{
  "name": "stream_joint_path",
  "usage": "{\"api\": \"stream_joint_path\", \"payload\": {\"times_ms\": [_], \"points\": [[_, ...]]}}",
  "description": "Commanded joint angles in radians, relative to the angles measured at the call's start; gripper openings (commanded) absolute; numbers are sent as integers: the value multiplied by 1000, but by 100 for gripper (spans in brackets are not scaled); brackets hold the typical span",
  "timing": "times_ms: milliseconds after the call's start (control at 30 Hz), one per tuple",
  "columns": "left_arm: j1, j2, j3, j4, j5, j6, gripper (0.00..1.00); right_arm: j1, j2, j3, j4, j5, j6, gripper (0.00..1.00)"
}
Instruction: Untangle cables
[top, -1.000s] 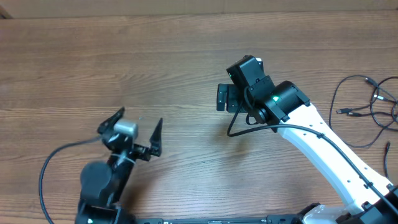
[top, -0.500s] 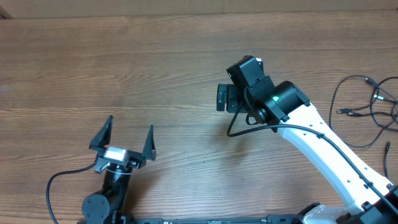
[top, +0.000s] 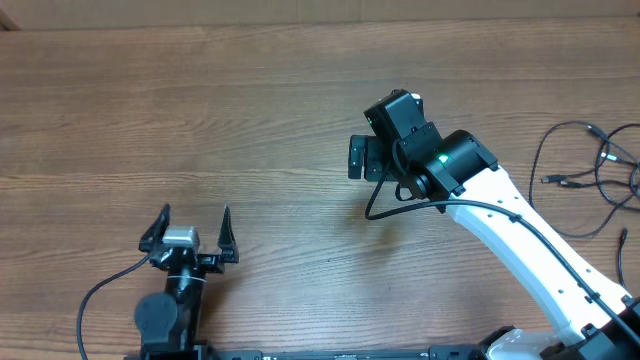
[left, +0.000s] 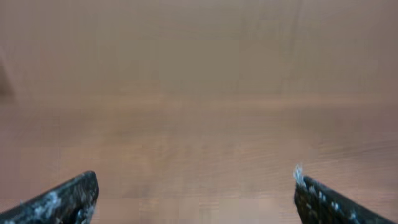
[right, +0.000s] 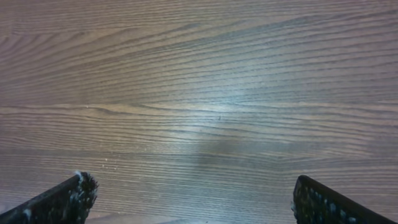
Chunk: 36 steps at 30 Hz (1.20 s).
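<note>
The cables (top: 592, 178) are thin black cords with small plug ends, lying looped together at the far right edge of the wooden table (top: 250, 110). My right gripper (top: 371, 158) hangs near the table's middle, well left of them, pointing down. In the right wrist view the right gripper (right: 196, 199) is open over bare wood. My left gripper (top: 194, 215) stands low at the near left, far from the cables, its two fingers spread. Blurred bare wood fills the gap of the left gripper (left: 196, 199) in the left wrist view. Neither wrist view shows the cables.
The right arm's white link (top: 520, 245) runs from the near right corner toward the middle, with its own thick black cable (top: 385, 205) looping below the gripper. The left arm's cable (top: 100, 290) curls at the near left.
The left arm has drawn back toward the near edge and turned, so its open fingers now point straight away from the base. The right arm and the cables have not moved.
</note>
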<state>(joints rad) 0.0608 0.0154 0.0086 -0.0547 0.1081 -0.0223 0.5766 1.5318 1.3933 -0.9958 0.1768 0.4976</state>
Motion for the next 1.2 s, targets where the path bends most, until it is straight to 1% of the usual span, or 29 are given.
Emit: {"api": "stream_joint_path", "payload": {"times_ms": [0,1167], "points": [[26,-13,-4,-20,-38,8,100,2,0,11,3,13,7,100],[25,-12,-4,-20,-56,8,100,2,0,11,3,13,7,100]]}}
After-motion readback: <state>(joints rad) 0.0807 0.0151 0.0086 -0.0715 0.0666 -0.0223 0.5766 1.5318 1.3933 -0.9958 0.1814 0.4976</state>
